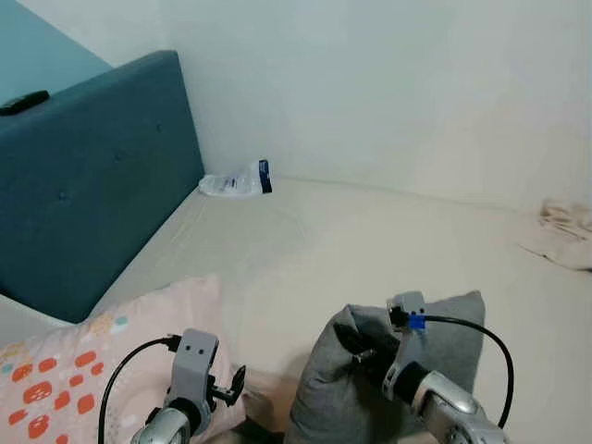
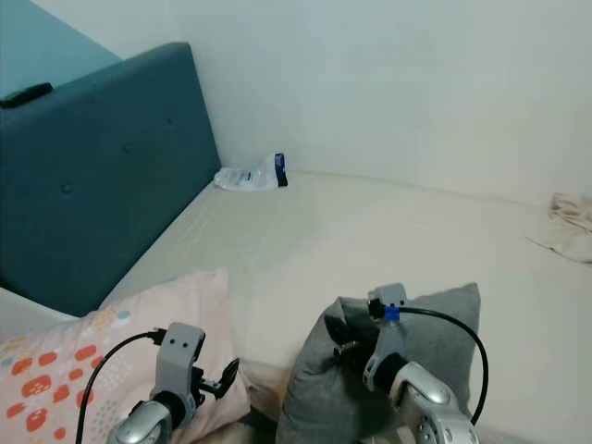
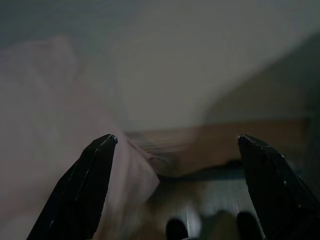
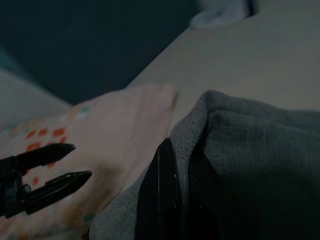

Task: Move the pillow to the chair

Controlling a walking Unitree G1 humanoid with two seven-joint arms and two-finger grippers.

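Observation:
A grey pillow hangs from my right gripper at the edge of the beige bed, close in front of me. My right gripper is shut on its upper left corner; in the right wrist view the grey fabric folds around one black finger. A pink pillow with orange spots lies to the left. My left gripper hovers open between the two pillows, just off the pink pillow's edge, with nothing between its fingers.
A teal padded headboard rises along the left, with a black remote on top. A clear plastic packet lies in the far corner by the white wall. A crumpled cream cloth sits at the far right.

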